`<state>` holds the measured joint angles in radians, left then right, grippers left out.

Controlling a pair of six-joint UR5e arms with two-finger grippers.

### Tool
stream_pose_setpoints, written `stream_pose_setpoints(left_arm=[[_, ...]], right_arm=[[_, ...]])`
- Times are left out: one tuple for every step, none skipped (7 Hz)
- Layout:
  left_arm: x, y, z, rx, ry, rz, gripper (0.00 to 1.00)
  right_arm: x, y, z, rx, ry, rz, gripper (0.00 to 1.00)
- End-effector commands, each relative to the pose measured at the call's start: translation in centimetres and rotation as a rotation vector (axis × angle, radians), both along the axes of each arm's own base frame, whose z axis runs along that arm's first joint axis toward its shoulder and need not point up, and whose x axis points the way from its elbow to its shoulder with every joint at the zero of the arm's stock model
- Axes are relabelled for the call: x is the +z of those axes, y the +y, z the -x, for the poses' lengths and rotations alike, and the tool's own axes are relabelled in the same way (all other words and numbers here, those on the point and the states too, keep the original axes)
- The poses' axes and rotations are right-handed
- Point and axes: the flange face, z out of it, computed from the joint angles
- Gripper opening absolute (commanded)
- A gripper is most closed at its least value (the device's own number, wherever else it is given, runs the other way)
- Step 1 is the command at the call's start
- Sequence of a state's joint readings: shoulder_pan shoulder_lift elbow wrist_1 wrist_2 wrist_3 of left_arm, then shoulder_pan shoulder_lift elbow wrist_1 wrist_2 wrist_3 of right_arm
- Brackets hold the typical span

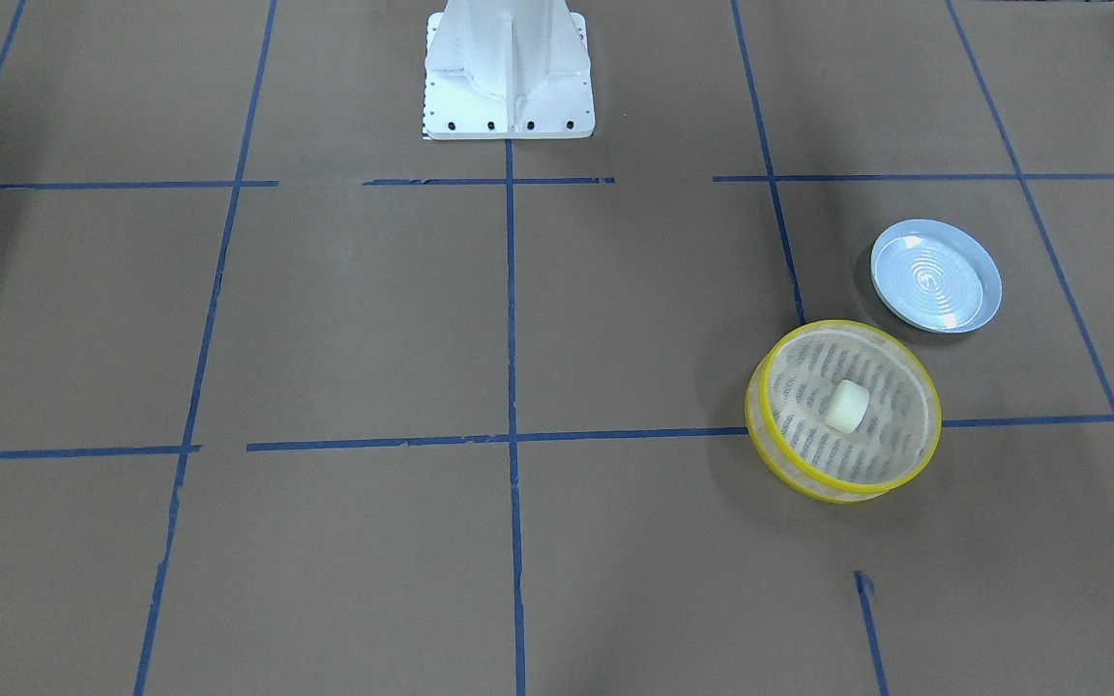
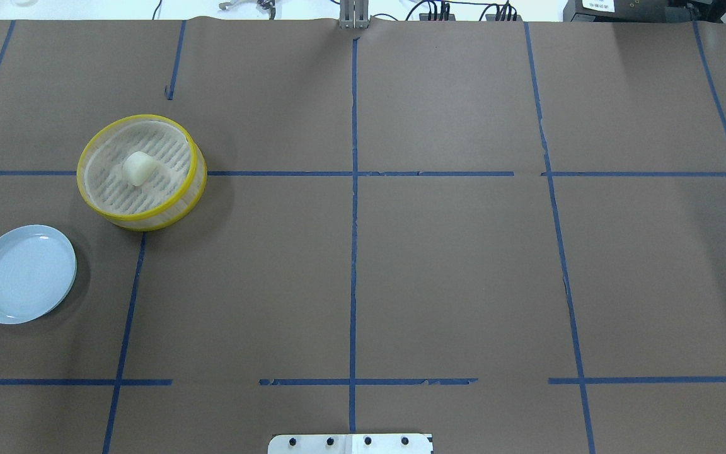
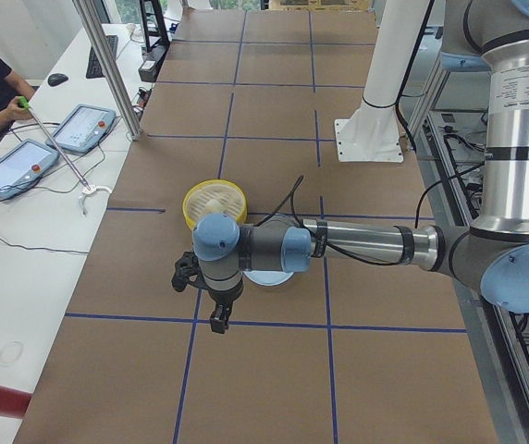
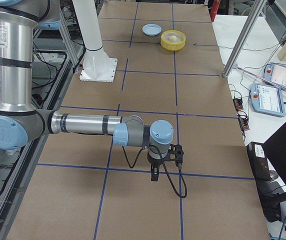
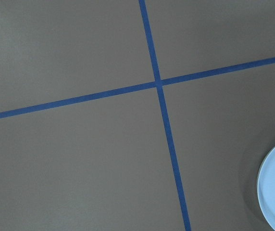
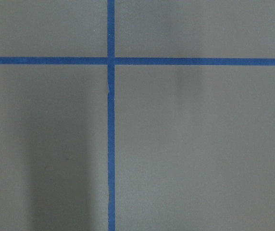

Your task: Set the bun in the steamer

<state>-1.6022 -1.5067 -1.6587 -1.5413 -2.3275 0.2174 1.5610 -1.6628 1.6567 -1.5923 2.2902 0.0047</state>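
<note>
Where the steamer (image 2: 111,189) stands, one bun (image 2: 137,168) lies inside near centre; plate (image 2: 23,274) at its 7 o'clock overhead, apart. Left gripper (image 3: 218,319), right gripper (image 4: 154,175): finger state cannot be told.

left tool (image 3: 218,322): above table (image 3: 274,388) | steamer (image 3: 190,205): beyond it | plate (image 3: 266,280): partly hidden

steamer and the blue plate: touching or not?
Apart. The overhead view shows a plain strip of bare brown table between the steamer and the plate.
</note>
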Motion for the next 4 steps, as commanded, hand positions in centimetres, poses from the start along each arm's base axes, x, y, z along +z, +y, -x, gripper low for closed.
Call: stream_pose_setpoints(left_arm=[[2.19,0.21,-0.05,0.003,-0.007,0.037,1.0],[2.07,0.07,-0.05,-0.001,-0.007,0.039,1.0],[1.93,-0.09,-0.04,-0.002,-0.007,0.037,1.0],[1.86,-0.16,-0.04,-0.003,-0.007,0.036,1.0]], right_arm=[[0.0,-0.01,0.04,-0.001,0.0,0.0,1.0],[0.0,0.0,-0.03,0.001,0.0,0.0,1.0],[0.0,0.0,-0.03,0.001,0.0,0.0,1.0],[0.0,0.0,-0.03,0.001,0.0,0.0,1.0]])
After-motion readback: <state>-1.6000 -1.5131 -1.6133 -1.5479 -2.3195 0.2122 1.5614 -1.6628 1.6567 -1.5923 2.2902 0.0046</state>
